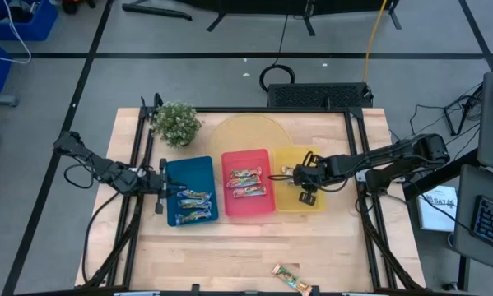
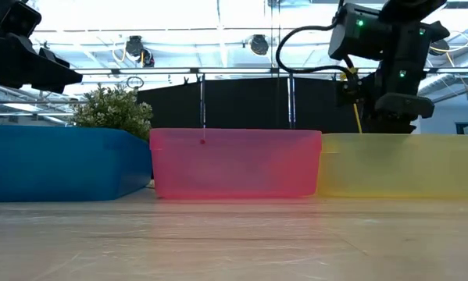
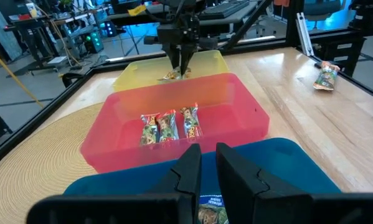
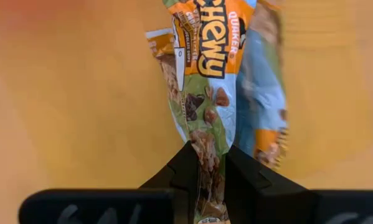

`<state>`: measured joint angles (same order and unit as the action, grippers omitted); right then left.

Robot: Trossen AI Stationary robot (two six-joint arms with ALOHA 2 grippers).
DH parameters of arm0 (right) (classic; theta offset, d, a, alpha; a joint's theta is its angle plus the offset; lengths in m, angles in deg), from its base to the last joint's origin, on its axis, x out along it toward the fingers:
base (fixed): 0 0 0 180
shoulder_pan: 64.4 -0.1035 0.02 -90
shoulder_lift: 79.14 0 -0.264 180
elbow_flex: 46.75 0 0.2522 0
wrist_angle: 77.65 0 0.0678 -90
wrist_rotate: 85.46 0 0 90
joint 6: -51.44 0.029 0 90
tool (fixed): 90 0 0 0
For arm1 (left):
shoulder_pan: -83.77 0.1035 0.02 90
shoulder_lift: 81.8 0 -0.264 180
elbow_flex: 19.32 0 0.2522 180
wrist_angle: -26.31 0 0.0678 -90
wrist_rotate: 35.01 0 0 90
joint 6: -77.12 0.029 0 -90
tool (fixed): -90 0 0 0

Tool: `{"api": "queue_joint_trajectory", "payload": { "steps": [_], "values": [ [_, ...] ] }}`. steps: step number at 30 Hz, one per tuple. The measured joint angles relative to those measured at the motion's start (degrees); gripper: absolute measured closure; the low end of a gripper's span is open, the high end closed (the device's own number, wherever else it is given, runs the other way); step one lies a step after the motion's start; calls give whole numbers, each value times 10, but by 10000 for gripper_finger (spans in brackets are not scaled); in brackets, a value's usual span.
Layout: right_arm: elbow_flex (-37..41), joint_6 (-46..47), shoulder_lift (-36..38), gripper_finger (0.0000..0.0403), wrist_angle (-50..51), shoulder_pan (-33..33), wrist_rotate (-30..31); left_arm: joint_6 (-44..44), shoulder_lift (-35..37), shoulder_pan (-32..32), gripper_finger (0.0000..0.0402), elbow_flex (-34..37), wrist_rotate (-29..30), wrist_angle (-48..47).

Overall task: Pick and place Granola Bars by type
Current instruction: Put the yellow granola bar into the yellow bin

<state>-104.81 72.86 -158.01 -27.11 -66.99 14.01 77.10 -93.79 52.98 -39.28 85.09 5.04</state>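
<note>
Right now the right gripper (image 1: pixel 291 174) hangs over the yellow tray (image 1: pixel 312 205) at centre right of the overhead frame, its fingers (image 4: pixel 183 171) clamped on an orange granola bar (image 4: pixel 210 81). Three red-green bars (image 1: pixel 246 182) lie in the red tray (image 1: pixel 230 205) at centre, and blue bars (image 1: pixel 193 205) in the blue tray (image 1: pixel 203 164) left of it. One bar (image 1: pixel 291 278) lies alone on the table (image 1: pixel 230 255) near the bottom edge. At centre left the left gripper (image 1: pixel 165 189) sits over the blue tray, fingers nearly together on nothing.

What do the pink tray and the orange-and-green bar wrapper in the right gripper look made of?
The pink tray looks like translucent plastic with a matte, frosted finish: its walls glow in the low view. The orange-and-green bar wrapper, pinched in the right gripper, looks like thin glossy printed film, creased and crinkled, probably plastic or foil laminate.
</note>
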Motion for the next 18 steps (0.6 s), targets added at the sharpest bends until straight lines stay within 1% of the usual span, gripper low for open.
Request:
{"api": "queue_joint_trajectory", "payload": {
  "steps": [4,8,13,15,18],
  "values": [
    [0,-17,0,345,-13,0,-11,0,0,0,344,0,0,0],
    [0,-11,0,306,-14,0,9,0,0,0,344,0,0,0],
    [0,-11,0,251,-14,0,10,0,0,0,344,0,0,0],
    [0,-11,5,238,-14,0,10,0,0,0,344,0,0,0],
    [-8,-11,7,231,-4,0,10,0,0,0,344,0,0,0]
  ]
}}
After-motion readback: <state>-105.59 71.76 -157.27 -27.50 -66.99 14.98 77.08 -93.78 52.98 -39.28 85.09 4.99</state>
